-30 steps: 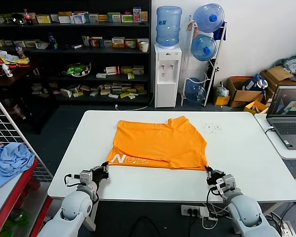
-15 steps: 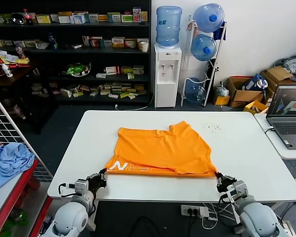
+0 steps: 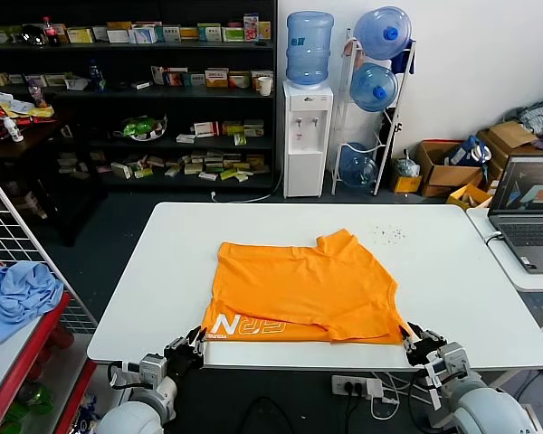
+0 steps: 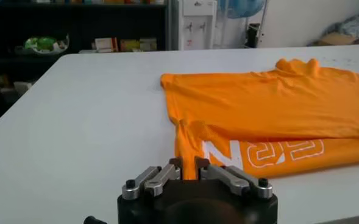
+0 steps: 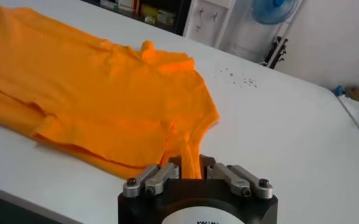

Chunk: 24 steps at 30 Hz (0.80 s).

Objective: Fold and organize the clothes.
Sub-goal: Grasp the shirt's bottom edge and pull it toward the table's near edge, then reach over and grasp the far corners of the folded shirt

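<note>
The orange T-shirt (image 3: 303, 289) lies folded on the white table (image 3: 452, 271), its white lettering (image 3: 253, 325) along the near edge. My left gripper (image 3: 185, 348) sits at the table's front edge by the shirt's near left corner. In the left wrist view its fingers (image 4: 188, 163) stand slightly apart, open, with a strip of the shirt (image 4: 270, 115) lying between them. My right gripper (image 3: 419, 342) is at the near right corner. It (image 5: 191, 161) is open too, with a fold of the shirt (image 5: 100, 91) running between its fingers.
A laptop (image 3: 529, 212) stands on a side table at the right. A light blue cloth (image 3: 16, 294) lies on a red rack at the left. Small specks (image 3: 387, 233) dot the table's far right. A water dispenser (image 3: 308, 136) and shelves stand behind.
Both grippers have drawn back toward the table's front edge, pulling the shirt's near edge with them. Their jaws were shut on the corners and now stand apart.
</note>
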### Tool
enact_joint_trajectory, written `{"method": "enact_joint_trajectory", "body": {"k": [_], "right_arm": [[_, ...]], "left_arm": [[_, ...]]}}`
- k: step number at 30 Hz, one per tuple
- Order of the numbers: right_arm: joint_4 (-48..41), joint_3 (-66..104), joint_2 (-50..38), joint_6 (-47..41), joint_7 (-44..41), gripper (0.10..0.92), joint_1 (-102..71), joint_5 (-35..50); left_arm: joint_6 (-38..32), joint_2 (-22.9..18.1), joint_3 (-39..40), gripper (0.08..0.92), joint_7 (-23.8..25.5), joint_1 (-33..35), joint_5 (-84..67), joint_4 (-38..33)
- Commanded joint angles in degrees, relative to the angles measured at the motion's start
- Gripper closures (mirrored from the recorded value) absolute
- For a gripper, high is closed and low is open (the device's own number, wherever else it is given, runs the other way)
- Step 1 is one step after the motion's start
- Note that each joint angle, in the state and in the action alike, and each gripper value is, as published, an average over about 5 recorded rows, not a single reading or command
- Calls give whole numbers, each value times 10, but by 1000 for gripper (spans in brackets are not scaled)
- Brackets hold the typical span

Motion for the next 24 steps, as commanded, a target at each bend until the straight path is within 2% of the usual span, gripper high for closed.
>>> {"method": "enact_joint_trajectory", "body": {"k": [1, 6, 13, 18, 24], "right_arm": [[22, 7, -20, -14, 21, 545, 17, 64], [-38, -12, -40, 32, 1, 406, 103, 102], [-187, -90, -31, 55, -25, 224, 283, 142], [-319, -141, -5, 74, -68, 204, 417, 150], [-449, -189, 26, 35, -131, 203, 528, 145]], "left_arm": [[13, 5, -1, 615, 0, 10, -4, -34], [-30, 16, 5, 467, 9, -61, -3, 0], [-50, 17, 64, 268, 17, -238, -19, 136], [-49, -1, 112, 184, 16, -345, -36, 235], [-33, -31, 164, 177, 21, -448, -55, 359]]}}
